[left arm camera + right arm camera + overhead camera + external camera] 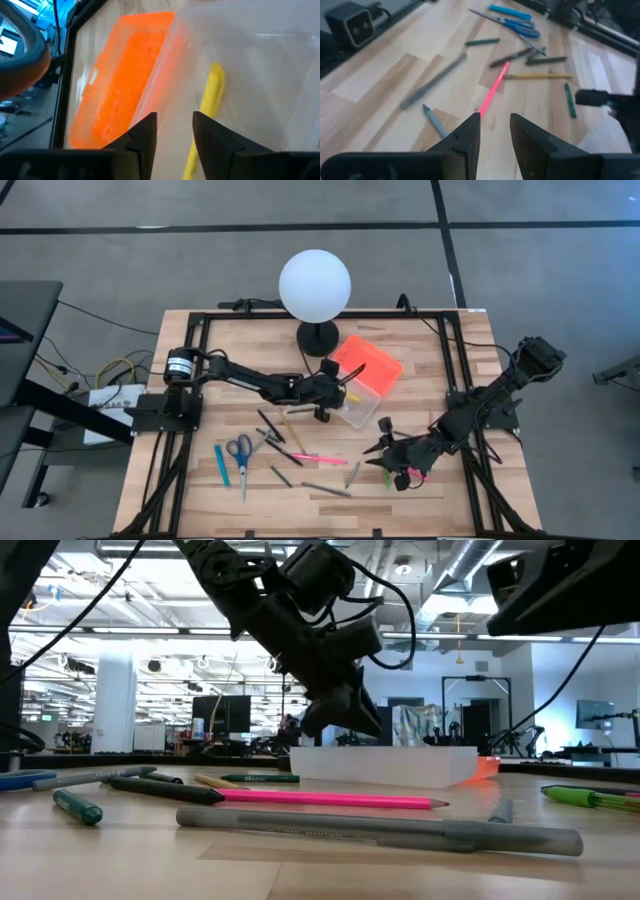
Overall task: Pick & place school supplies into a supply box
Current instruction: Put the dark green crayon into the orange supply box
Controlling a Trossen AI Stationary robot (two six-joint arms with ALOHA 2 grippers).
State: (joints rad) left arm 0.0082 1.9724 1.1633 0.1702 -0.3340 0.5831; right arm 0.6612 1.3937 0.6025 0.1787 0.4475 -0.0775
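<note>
Left gripper [340, 402] open over supply box [362, 392] holding yellow marker [206, 115]

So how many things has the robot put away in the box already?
One shows: a yellow marker lies in the clear supply box, under the open left gripper. Nothing is held; the right gripper hovers empty over the table. Left out: the pink pencil, scissors and many pens.

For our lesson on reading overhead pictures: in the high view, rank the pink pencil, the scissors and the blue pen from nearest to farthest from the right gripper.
Measured from the right gripper:
1. Pink pencil, mid-table, nearest.
2. Scissors, further towards the left arm's side.
3. Blue pen, just beyond the scissors, farthest.
</note>
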